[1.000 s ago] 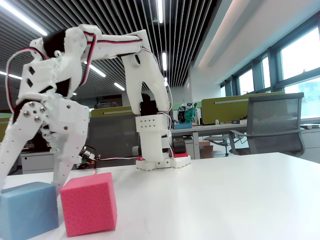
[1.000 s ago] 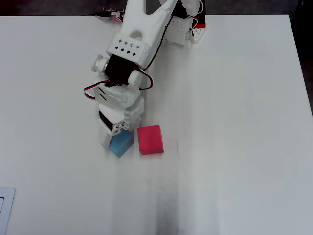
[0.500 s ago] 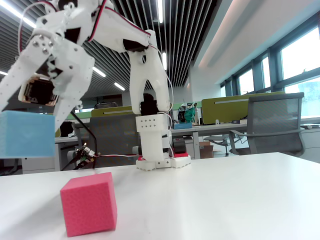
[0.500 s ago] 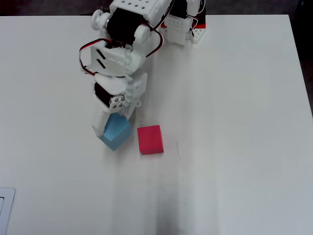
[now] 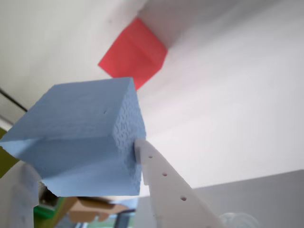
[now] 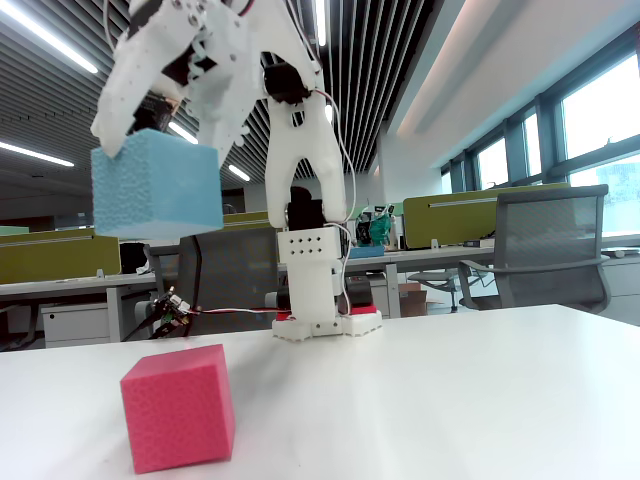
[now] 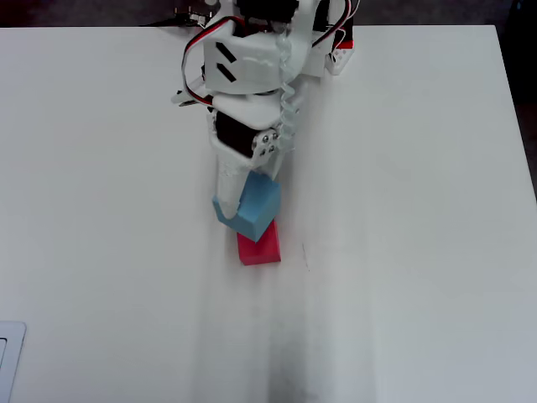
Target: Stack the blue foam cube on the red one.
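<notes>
My gripper (image 6: 160, 148) is shut on the light blue foam cube (image 6: 157, 190) and holds it high in the air. In the fixed view the cube hangs well above the table, over and slightly left of the pinkish-red cube (image 6: 178, 405), which rests on the white table. In the overhead view the blue cube (image 7: 252, 208) overlaps the top part of the red cube (image 7: 262, 250), with the gripper (image 7: 245, 201) around it. The wrist view shows the blue cube (image 5: 85, 137) close up against one white finger (image 5: 164, 185), with the red cube (image 5: 133, 57) beyond it on the table.
The arm's base (image 7: 327, 50) stands at the table's far edge. The white table (image 7: 419, 210) spreads wide to the right and toward the near side. A pale flat object (image 7: 7, 361) lies at the lower-left corner. An office chair (image 6: 550, 240) stands behind the table.
The gripper closed on the blue cube on the table, raised it, then swung it rightward in the fixed view until it hangs over the red cube. The red cube stayed put.
</notes>
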Robot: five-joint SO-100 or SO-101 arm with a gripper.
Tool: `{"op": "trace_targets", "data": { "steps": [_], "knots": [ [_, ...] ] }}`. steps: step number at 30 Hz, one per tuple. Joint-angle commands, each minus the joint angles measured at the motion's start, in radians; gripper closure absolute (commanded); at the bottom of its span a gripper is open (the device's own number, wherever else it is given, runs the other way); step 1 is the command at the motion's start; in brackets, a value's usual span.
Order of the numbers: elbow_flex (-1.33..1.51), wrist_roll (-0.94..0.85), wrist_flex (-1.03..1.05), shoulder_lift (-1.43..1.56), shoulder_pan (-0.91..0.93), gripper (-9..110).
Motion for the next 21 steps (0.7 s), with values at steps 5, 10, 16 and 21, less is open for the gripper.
{"op": "trace_targets", "data": {
  "steps": [5,10,16,21],
  "knots": [
    [0.023,0.006,-0.069,-0.008,0.018,82],
    [0.077,0.006,-0.103,-0.037,0.020,82],
    [0.107,0.006,-0.140,-0.092,0.020,82],
    [0.109,0.006,-0.164,-0.140,0.026,82]
  ]
}}
